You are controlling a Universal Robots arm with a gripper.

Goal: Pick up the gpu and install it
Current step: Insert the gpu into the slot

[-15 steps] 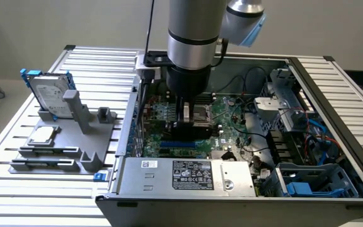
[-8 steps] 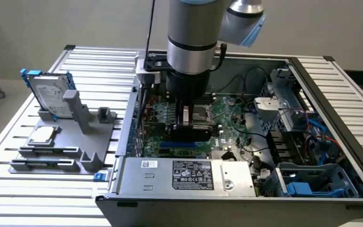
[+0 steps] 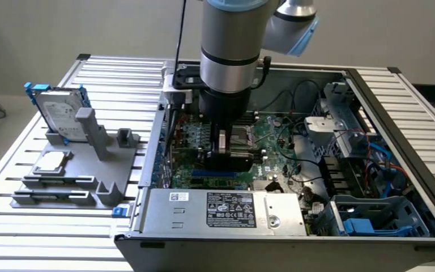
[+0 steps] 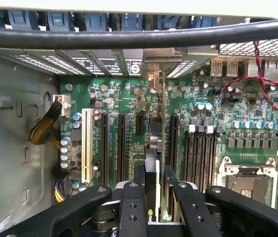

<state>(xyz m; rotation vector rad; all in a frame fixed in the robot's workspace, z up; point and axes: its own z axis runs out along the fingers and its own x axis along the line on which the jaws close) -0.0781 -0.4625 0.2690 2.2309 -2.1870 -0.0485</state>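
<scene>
Gripper [image 4: 155,193] is seen low inside the open computer case [image 3: 399,107], over the motherboard [image 4: 124,98]. Jaws are clamped on the graphics card [image 4: 152,165], which is held on edge among the long expansion slots [image 4: 121,143], its bracket end toward the case's rear wall. Whether it is seated cannot be told. Hard drive [image 3: 57,110] is parked on the grey stand [image 3: 89,170] at the exterior view's left.

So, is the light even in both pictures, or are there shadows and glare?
Exterior view: soft, even light, with shade on the motherboard under the gripper; mild sheen on the aluminium table. Wrist view: the board is well lit, the fingers holding the gpu look dark, no strong glare.
</scene>
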